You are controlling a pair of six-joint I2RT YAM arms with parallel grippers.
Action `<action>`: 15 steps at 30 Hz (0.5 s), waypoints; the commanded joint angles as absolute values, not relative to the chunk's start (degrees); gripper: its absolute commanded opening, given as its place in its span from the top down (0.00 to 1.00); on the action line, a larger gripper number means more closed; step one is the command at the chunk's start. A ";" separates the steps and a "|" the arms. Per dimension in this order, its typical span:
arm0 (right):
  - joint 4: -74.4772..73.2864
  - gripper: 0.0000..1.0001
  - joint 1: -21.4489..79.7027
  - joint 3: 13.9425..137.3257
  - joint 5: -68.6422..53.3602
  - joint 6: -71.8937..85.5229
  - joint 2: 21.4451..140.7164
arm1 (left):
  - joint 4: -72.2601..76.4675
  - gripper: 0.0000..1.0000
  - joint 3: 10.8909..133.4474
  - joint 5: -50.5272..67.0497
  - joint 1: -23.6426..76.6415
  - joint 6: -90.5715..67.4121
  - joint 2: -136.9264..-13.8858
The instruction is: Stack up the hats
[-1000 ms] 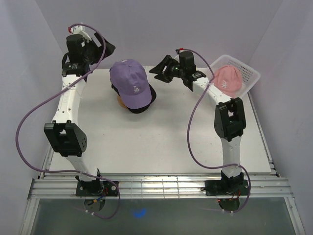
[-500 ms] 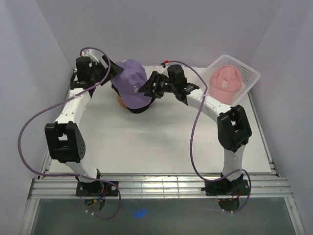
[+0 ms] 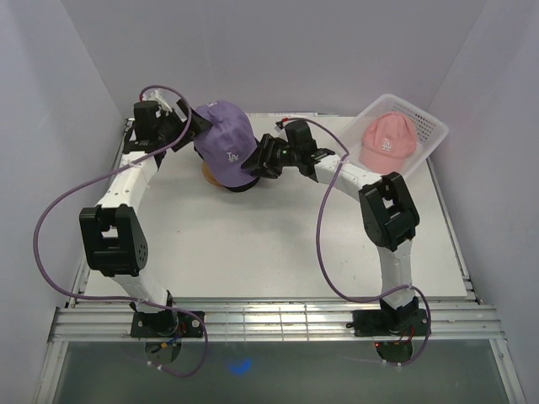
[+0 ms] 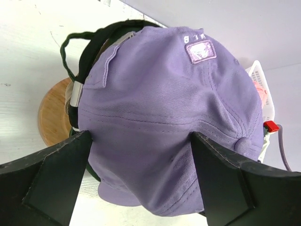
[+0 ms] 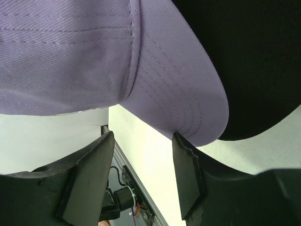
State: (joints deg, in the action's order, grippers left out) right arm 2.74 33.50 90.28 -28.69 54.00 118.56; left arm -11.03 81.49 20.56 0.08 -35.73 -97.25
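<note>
A lavender hat [image 3: 226, 141] tops a stack of dark hats on a round wooden stand [image 3: 208, 172]; a black hat's brim [image 3: 244, 187] pokes out below. My left gripper [image 3: 190, 126] is open at the hat's rear. In the left wrist view its fingers [image 4: 56, 179] straddle the lavender hat's [image 4: 164, 103] crown. My right gripper [image 3: 256, 160] is open at the front. In the right wrist view the lavender brim [image 5: 178, 94] rests just above one fingertip, and the black hat [image 5: 254, 61] lies beside it. A pink hat [image 3: 386, 141] sits in the basket.
The white mesh basket [image 3: 431, 126] stands tilted at the back right corner. White walls close in the table [image 3: 269, 244] on the left, back and right. Purple cables loop from both arms over the table's sides.
Both arms came down and a little toward the front at the lavender hat. The hat's crown now leans slightly toward the back left.
</note>
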 commanded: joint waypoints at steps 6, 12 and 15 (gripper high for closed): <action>3.78 0.41 32.00 91.85 -29.18 54.67 114.00 | -18.98 0.02 95.26 19.42 0.09 -31.73 -96.33; 0.19 0.41 30.68 92.11 -28.66 54.14 109.87 | -23.90 0.02 101.33 19.25 0.09 -30.94 -95.89; -3.16 0.41 27.97 91.50 -26.81 52.65 105.14 | -24.70 0.02 102.30 20.47 0.09 -30.94 -94.93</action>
